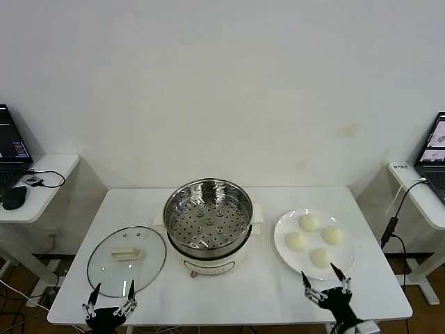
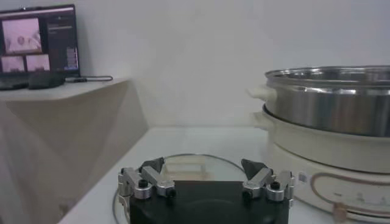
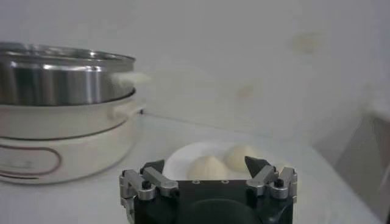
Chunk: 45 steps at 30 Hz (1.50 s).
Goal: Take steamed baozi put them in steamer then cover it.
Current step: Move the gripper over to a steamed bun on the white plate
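Several cream-white baozi lie on a white plate at the table's right; two baozi show in the right wrist view. The steel steamer stands uncovered at the middle on its cream base, perforated tray empty. The glass cover lies flat on the table to the steamer's left. My left gripper hangs open at the front edge just before the cover. My right gripper hangs open at the front edge just before the plate. Neither holds anything.
Side tables flank the work table: the left one carries a laptop and a mouse, the right one a laptop and a cable hanging down. A white wall stands behind.
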### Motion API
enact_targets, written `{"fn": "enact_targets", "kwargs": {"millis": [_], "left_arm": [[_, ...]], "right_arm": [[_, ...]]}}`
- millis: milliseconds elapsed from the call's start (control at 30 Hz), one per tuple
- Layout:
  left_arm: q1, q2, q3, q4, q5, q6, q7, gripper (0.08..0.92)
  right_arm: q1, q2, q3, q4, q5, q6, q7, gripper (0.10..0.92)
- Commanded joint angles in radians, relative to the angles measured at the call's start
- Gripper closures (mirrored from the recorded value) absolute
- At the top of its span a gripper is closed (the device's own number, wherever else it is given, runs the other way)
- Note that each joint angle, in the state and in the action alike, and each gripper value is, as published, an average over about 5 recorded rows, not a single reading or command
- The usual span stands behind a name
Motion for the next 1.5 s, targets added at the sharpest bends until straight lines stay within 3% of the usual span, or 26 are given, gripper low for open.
{"fn": "enact_targets", "kwargs": {"millis": [33,167,367,667,833,967,1133,1500], "left_arm": [[-0.01,0.0,-0.024,-0.01,0.054,0.03,0.006,0.177],[-0.01,-0.003,-0.028,-0.01,0.088,0.025,0.007,0.177],[-0.016,-0.008,-0.029,-0.013,0.117,0.02,0.006,0.177],[-0.015,-0.008,-0.034,-0.024,0.139,0.011,0.006,0.177],[-0.017,-0.003,-0.04,-0.029,0.144,0.01,0.007,0.177],[-0.021,-0.005,-0.047,-0.029,0.149,0.005,0.006,0.177],[-0.026,-0.008,-0.055,-0.028,0.148,0.005,0.004,0.177],[-0.032,-0.009,-0.072,-0.022,0.142,0.004,0.004,0.177]], "right_arm": [[0.104,-0.129,0.085,-0.034,-0.33,-0.078,0.008,0.203],[0.178,-0.268,0.118,-0.063,-0.423,-0.139,-0.063,0.203],[0.318,-0.506,0.093,-0.131,-0.433,-0.237,-0.249,0.203],[0.83,-0.732,-0.337,-0.388,-0.384,-0.227,-0.566,0.203],[1.139,-0.742,-0.665,-0.535,-0.343,-0.163,-0.76,0.203],[1.35,-0.722,-0.916,-0.633,-0.289,-0.105,-0.839,0.203],[1.55,-0.665,-1.149,-0.742,-0.325,-0.085,-0.947,0.203],[1.676,-0.48,-1.319,-0.954,-0.344,-0.059,-0.97,0.203]]}}
